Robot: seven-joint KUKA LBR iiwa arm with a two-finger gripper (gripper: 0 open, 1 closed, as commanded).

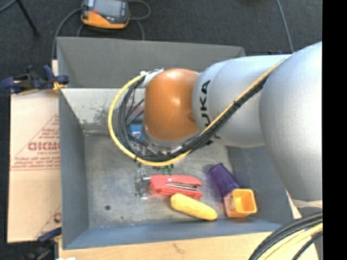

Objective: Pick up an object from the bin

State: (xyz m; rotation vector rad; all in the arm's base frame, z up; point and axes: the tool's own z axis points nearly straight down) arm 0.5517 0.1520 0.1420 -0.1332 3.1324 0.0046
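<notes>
We see the claw (142, 187) low in the grey metal bin (73, 161), just below centre of the frame. The arm's rounded orange wrist cover (169, 104) is directly above it, so the wrist hangs approx. straight down, prob. so the claw meets the bin floor squarely. The claw's metal tip sits at the left end of a pink-red flat plastic stapler-like tool (176, 184). It is touching the tool or just beside it; we cannot tell which, nor whether the claw is released or clenched.

The tool lies flat in the lower centre of the frame, long side running left-right. It is the thing nearest the claw and, in our judgement, the likeliest candidate. A grip at its end rather than mid-body may let it pivot or tip.

A yellow banana-shaped plastic toy (193, 207) lies just below the tool, close enough to get nudged. A purple plastic cylinder (221, 177) and an orange open plastic cup (242, 201) lie lower right, near each other and apart from the claw — no obstacle, we judge.
</notes>
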